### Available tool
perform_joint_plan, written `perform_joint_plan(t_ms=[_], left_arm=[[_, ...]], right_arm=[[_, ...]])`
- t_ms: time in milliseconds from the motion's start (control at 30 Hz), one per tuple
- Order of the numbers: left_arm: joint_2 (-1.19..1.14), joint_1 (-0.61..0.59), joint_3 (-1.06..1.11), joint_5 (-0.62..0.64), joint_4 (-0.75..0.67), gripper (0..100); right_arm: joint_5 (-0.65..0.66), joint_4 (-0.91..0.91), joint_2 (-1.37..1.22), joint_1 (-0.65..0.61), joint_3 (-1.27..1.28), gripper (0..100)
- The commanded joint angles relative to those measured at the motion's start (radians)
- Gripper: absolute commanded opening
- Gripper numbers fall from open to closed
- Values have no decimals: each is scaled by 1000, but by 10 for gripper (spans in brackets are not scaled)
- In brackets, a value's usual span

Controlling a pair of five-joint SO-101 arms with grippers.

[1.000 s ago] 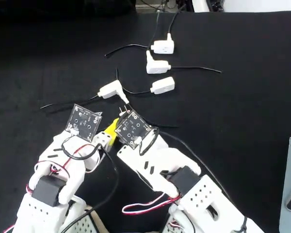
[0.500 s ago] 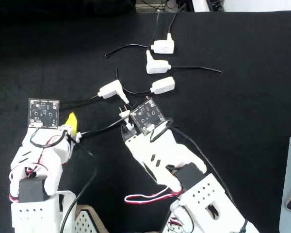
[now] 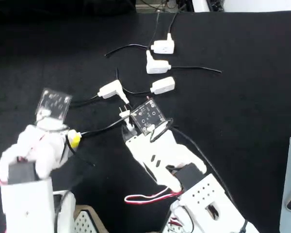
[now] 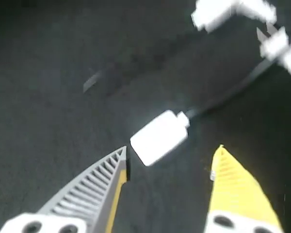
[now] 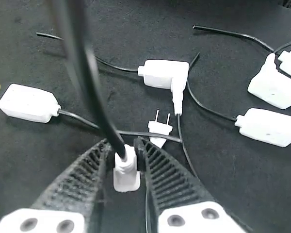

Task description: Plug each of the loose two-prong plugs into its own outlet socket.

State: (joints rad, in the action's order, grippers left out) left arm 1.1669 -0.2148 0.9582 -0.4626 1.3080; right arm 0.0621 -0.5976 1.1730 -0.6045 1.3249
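- Right gripper was clamped tight on a small white plug body on a thick black cord. The prongs were hidden, so I couldn't tell which way they faced.
- Left gripper was wide open and held nothing. Its grey and yellow fingers framed a white rectangular block on a thin black cord, which lay on the black table cloth apart from both tips. It's probably a socket, but no slots were visible.
- A loose white two-prong plug lay flat just beyond the right gripper's fingertips. Its prongs pointed away, toward a white socket block with a plug already in it.
- Three more white corded blocks sat on the far side of the cloth, one farthest, one in the middle and one nearest. All but the nearest looked mated.
- My read of the step: a pairing was in hand. Right had its plug and left was lined up to take the rectangular block.
- Next move for left: close on the block's long sides and turn its slot face toward the right arm.
- Next move for right: square the prongs to the slots, then push straight in with no twist.
- Risk: the thin black cord running between the arms could drag the block off line.
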Motion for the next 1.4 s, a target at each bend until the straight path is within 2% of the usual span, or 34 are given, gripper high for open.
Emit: perform_joint_plan(t_ms=[0, 267, 333, 500, 900, 1133, 1367], left_arm=[[-284, -8, -185, -166, 51, 289], [-592, -68, -314, -443, 37, 287], [-632, -84, -309, -480, -20, 286], [-712, -107, -242, -494, -207, 286], [-736, -77, -18, -508, -502, 285], [-736, -76, 53, -537, -525, 280], [-736, -4, 99, -535, -516, 116]], right_arm=[[-8, 15, 12, 15, -5, 11], [-3, 21, 12, 14, 7, 12], [-3, 21, 13, 12, 7, 12], [-2, 21, 13, 12, 8, 12], [-2, 20, 13, 12, 8, 12], [-2, 18, 13, 12, 8, 12], [-2, 17, 13, 12, 8, 12]])
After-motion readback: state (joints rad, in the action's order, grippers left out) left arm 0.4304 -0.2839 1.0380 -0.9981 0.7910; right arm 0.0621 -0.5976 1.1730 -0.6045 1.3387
